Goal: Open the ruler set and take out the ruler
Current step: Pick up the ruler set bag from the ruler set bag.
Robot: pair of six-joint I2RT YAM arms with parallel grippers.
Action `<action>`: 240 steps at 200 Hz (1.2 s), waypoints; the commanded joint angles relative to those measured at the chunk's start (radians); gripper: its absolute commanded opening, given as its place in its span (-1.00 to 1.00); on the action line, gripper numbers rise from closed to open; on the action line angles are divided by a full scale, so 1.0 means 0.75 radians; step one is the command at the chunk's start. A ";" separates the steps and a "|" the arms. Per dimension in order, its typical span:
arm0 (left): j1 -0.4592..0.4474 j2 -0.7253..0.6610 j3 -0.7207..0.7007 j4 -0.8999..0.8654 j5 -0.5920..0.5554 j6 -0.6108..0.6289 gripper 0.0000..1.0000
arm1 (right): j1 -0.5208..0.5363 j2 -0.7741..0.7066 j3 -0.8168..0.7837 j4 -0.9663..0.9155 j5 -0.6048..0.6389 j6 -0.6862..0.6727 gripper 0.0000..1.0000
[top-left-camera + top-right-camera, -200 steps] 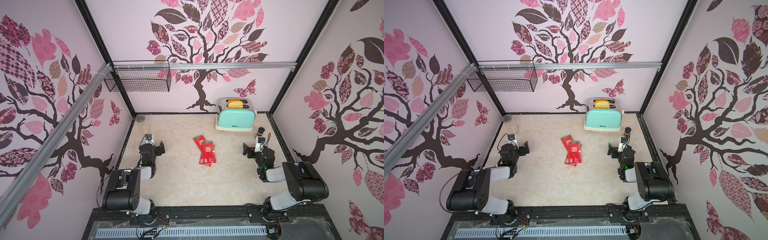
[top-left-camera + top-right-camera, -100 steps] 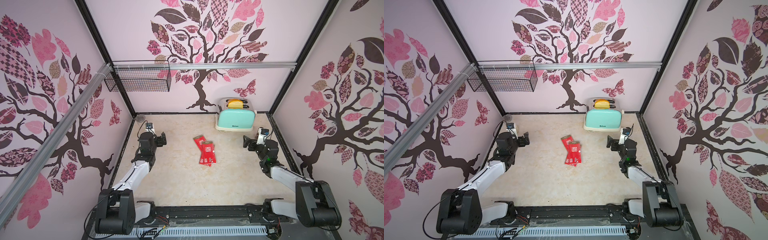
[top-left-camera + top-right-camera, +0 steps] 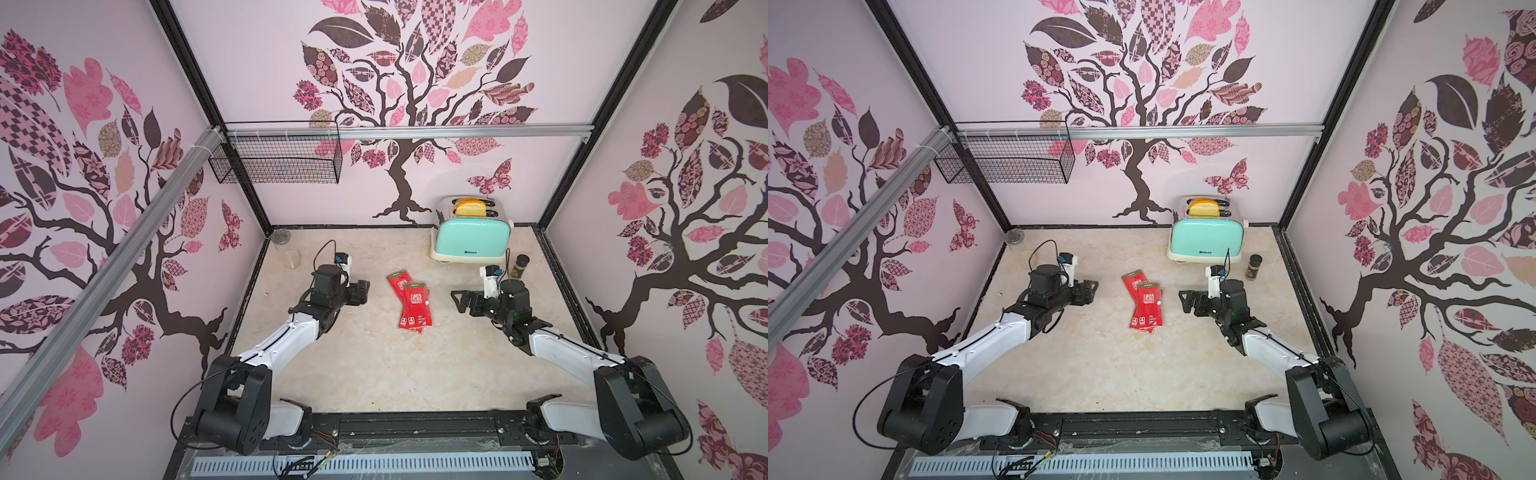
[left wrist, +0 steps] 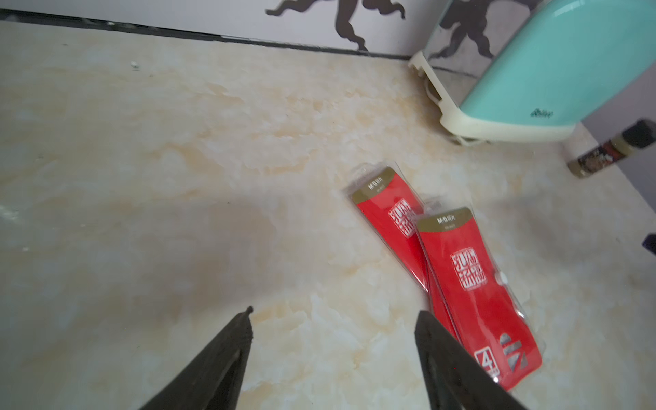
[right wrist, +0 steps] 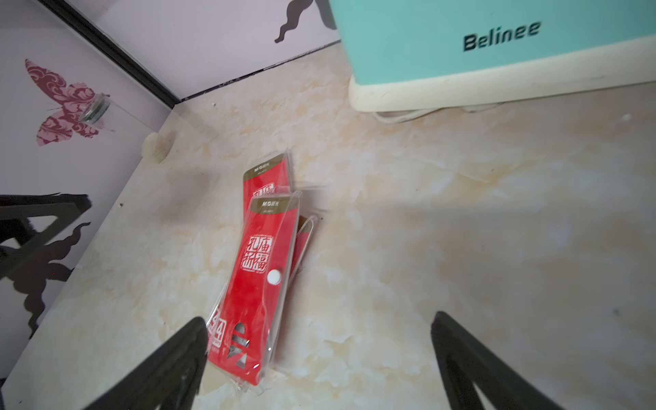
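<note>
Bright even light, soft shadows; wrist views slightly blurred, top views warped

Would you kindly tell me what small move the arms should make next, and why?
Probably lower the open right fingers toward the white snap on the upper ruler set: it lies on that arm's side, and the left fingers, also open, hold nothing.
</note>
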 commanded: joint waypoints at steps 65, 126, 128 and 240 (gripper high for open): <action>-0.269 0.395 0.148 0.166 0.119 -0.108 -0.38 | 0.127 0.126 -0.050 0.046 -0.094 0.163 0.92; -0.306 0.569 0.196 0.286 0.156 -0.161 -0.59 | 0.207 0.306 0.009 0.118 -0.098 0.227 0.79; -0.307 0.571 0.196 0.291 0.158 -0.162 -0.60 | 0.210 0.314 0.010 0.125 -0.100 0.228 0.79; -0.308 0.708 0.229 0.350 0.190 -0.193 -0.75 | 0.261 0.534 0.122 0.263 -0.220 0.270 0.48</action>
